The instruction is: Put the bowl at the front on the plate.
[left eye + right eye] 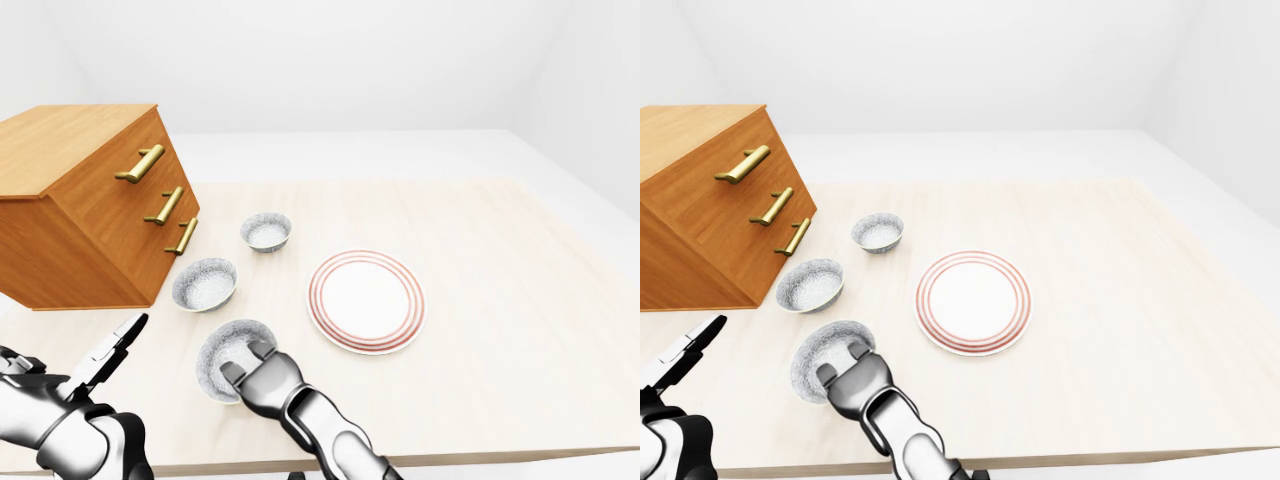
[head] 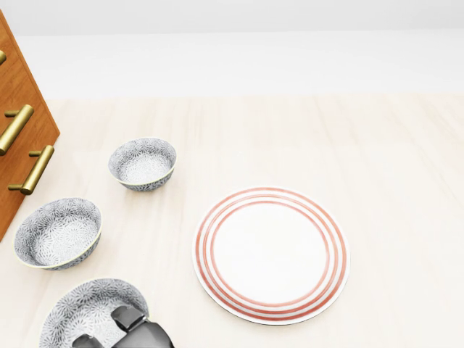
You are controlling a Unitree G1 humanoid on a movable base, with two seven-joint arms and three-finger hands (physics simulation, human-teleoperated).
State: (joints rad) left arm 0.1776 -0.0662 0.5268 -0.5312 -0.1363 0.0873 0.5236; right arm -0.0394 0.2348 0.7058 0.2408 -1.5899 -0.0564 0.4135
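Three grey patterned bowls stand in a row at the left of the table. The nearest bowl (image 2: pixel 81 307) is at the bottom left of the head view. My right hand (image 1: pixel 253 371) reaches it from the bottom, its fingers (image 2: pixel 125 317) hooked over the bowl's right rim and closed on it; the thumb is hidden. The bowl rests on the table. The white plate (image 2: pixel 270 254) with red rings lies to the bowl's right, with nothing on it. My left hand (image 1: pixel 117 343) hovers with straight fingers to the left of the bowl, apart from it.
The middle bowl (image 2: pixel 58 233) and the far bowl (image 2: pixel 143 164) lie up-left of the plate. A wooden dresser (image 1: pixel 90 200) with brass handles stands at the table's left. The table's near edge (image 1: pixel 480 455) runs just below my arms.
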